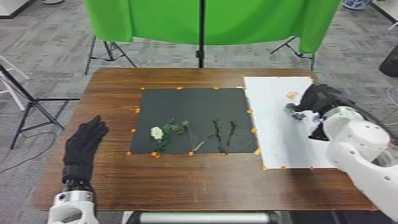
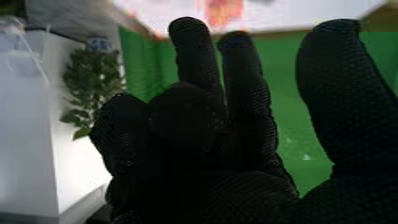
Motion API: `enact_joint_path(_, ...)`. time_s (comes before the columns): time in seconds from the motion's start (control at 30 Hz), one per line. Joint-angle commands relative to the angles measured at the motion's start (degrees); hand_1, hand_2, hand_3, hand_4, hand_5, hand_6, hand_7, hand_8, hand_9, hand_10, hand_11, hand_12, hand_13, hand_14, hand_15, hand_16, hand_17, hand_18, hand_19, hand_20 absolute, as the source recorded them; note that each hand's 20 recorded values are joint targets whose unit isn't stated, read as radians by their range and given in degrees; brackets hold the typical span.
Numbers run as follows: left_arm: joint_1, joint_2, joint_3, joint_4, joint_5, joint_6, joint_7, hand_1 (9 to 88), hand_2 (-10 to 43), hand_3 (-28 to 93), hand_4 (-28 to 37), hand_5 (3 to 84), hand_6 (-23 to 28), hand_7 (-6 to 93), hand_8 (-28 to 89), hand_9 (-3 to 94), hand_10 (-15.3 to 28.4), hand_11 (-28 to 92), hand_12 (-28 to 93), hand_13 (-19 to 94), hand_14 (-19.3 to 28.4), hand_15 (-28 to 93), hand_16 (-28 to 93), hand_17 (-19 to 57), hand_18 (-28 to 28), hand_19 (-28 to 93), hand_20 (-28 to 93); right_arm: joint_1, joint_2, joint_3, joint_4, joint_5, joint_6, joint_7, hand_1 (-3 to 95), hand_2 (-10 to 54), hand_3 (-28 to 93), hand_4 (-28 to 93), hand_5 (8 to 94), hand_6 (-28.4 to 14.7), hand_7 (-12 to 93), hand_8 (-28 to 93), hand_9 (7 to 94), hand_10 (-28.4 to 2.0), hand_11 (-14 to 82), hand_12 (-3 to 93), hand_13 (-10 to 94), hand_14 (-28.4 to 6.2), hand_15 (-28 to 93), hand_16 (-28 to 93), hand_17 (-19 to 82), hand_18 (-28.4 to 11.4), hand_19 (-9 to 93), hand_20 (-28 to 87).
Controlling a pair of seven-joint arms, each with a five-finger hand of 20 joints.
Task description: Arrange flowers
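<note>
From the head view, here's the left hand (image 1: 83,145) out over the left side of the brown table (image 1: 169,185), fingers straight and pressed close together, pointing toward the far edge. Across on the right side, the right hand (image 1: 327,102) is over the white sheet (image 1: 280,142), thumb standing well apart from the fingers. Right by those fingertips sits a small blue-grey flower (image 1: 297,113); I can't tell whether they touch it. Just beyond it on the sheet, there's a pale pinkish flower (image 1: 291,95). And in the middle, the dark mat (image 1: 182,105), with a white flower (image 1: 157,133) on its near left part and leafy green stems (image 1: 216,132) in a loose row beside it. Little orange pieces (image 1: 253,131) dot the edges of mat and sheet.

Over to the right wrist view, and it's the black glove close up: some fingers reach up straight, others bend, with wide gaps between them. Past the fingertips, the pinkish flower lies on the white sheet, blurry, with the green cloth and a leafy plant (image 2: 93,85) farther off.
</note>
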Motion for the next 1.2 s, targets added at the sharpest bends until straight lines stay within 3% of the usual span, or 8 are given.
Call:
enact_joint_path(0.03,1.05,-0.77,0.52,0.18,0.39,-0.48,-0.58,21.1,17.6,62,-28.3,42.4,8.8,4.1,-5,37.1,13.8,15,11,27,16.6,23,-1,5.3,12.4,9,20,-1.31,-1.53,-1.04,2.49,0.03,0.66,0.61,37.4,-9.5,65,-17,58.6,0.9,13,-8,66.9,-16.2,18.8,24.7,82,-5.6,68,34,61,-13.2,93,63)
enact_joint_path(0.27,1.18,-0.83,0.38,0.12,0.38,-0.53,-0.45,21.4,16.6,62,-28.3,42.4,8.8,4.1,-5,37.1,13.8,15,11,28,16.7,23,-1,5.4,12.4,9,20,-3.00,-2.39,-1.94,3.88,-0.14,1.39,0.48,39.7,-9.5,66,-17,58.5,1.2,14,-8,67.5,-15.9,18.5,24.2,83,-5.1,68,33,62,-12.8,93,63)
enact_joint_path(0.4,1.49,-0.95,0.27,-0.02,0.37,-0.51,-0.35,21.5,16.4,62,-28.3,42.4,8.9,3.9,-5,37.1,13.7,15,11,28,16.8,23,-1,5.4,12.4,9,20,-3.02,-2.43,-4.90,5.75,-3.13,9.22,-0.55,46.3,-9.5,65,-19,63.7,2.5,16,-9,72.6,-13.2,20.3,23.3,85,-3.6,68,33,64,-11.9,93,63)
enact_joint_path(0.5,1.43,-0.92,0.22,0.01,0.41,-0.72,-0.44,21.4,16.2,63,-28.3,42.5,9.0,3.8,-5,37.1,13.8,15,11,28,16.8,23,-1,5.3,12.5,9,20,-3.91,-2.01,-5.37,5.69,-4.67,13.91,-0.98,57.3,-9.5,54,-18,72.1,2.0,18,4,81.4,-9.9,10.7,35.7,88,-2.4,67,33,66,-11.4,93,65)
enact_joint_path(0.6,1.48,-0.90,0.16,0.01,0.46,-0.74,-0.50,21.4,15.9,63,-28.3,42.4,9.0,3.7,-5,37.1,13.8,15,11,28,16.8,24,-1,5.4,12.5,9,20,-5.42,-1.33,-2.94,3.14,-5.98,13.53,-0.76,62.7,-9.5,51,-16,80.6,1.7,21,8,89.8,-8.6,8.4,40.6,90,-1.6,67,33,68,-10.9,93,65)
enact_joint_path(0.73,1.73,-0.81,0.04,-0.13,0.42,-0.72,-0.62,21.4,15.7,63,-28.3,42.5,9.0,3.7,-5,37.1,13.8,15,11,28,16.8,24,-1,5.3,12.5,9,20,-5.03,-0.34,0.62,-2.73,-5.93,15.05,-0.49,63.4,-9.5,51,-16,82.0,1.3,21,9,91.2,-8.3,8.5,41.0,91,-1.0,66,33,69,-10.8,93,65)
enact_joint_path(0.97,1.41,-0.43,0.02,-0.02,0.27,-0.76,-0.74,21.6,15.4,63,-28.3,42.4,8.8,3.9,-5,37.1,13.8,15,11,28,16.9,24,-1,5.3,12.5,9,20,13.68,-2.82,-14.08,-7.63,0.33,18.44,-5.63,63.3,-9.5,52,-15,82.6,1.0,21,10,91.8,-8.3,8.5,41.6,92,-0.8,66,33,70,-10.4,93,65)
enact_joint_path(1.2,1.48,-0.50,0.23,-0.02,-0.40,-0.27,-0.47,21.4,16.5,61,-28.3,42.4,8.8,3.8,-5,37.2,13.9,15,11,28,17.0,24,-1,5.4,12.5,9,20,34.07,-19.12,-34.87,4.02,5.81,16.09,-11.90,63.2,-9.5,52,-15,82.5,0.9,21,10,91.8,-8.4,8.3,42.0,91,-0.7,66,34,69,-10.3,93,65)
